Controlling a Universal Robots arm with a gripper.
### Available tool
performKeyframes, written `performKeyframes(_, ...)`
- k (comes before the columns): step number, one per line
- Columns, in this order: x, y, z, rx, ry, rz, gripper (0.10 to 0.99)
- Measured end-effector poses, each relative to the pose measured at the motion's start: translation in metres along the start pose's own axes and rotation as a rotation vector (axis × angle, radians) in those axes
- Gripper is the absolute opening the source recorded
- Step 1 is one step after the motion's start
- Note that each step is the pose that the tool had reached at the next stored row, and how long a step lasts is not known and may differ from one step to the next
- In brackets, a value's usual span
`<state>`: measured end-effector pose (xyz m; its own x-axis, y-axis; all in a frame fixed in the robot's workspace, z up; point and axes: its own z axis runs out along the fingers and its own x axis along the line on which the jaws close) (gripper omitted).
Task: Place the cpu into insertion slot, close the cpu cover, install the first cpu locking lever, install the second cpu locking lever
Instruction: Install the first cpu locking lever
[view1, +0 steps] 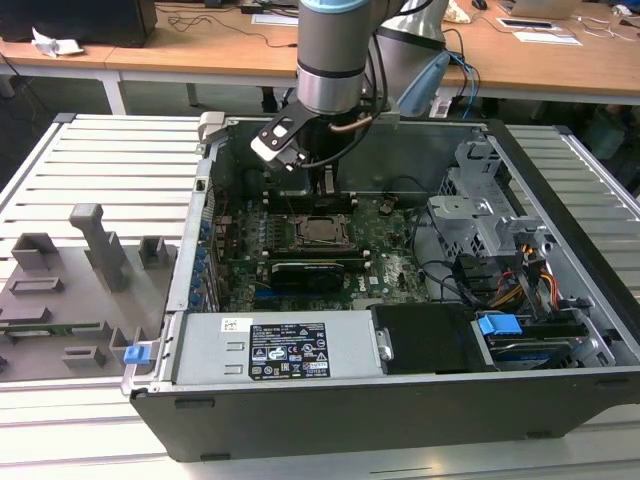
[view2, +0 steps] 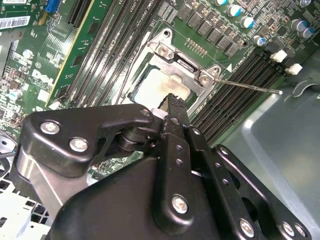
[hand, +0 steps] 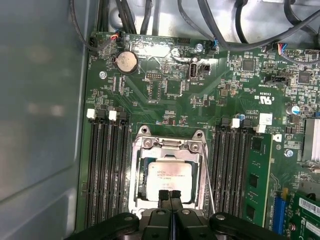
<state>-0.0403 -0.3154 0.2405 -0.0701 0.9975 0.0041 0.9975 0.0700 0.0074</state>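
Fingers (hand: 163, 196) pressed together, tips just above the near edge of the cpu (hand: 167, 177). The cpu lies in the insertion slot (hand: 141, 187) under the lowered cpu cover (hand: 170, 145). One locking lever (view2: 250, 86) juts out sideways over the motherboard (hand: 165, 90), inside an open computer case (view1: 300, 415) on the table (view1: 100, 160).

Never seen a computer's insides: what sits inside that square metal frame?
The cpu, silver-grey top showing through the cpu cover. The gripper hides one edge; whatever lies beneath the chip is covered.
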Motion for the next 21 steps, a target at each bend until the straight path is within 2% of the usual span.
performKeyframes(18,0.0001,0.0001,-0.0089,0.0,-0.0071,-0.004,0.106)
performKeyframes(21,0.0,0.0001,-0.009,0.001,-0.0154,-0.024,0.106)
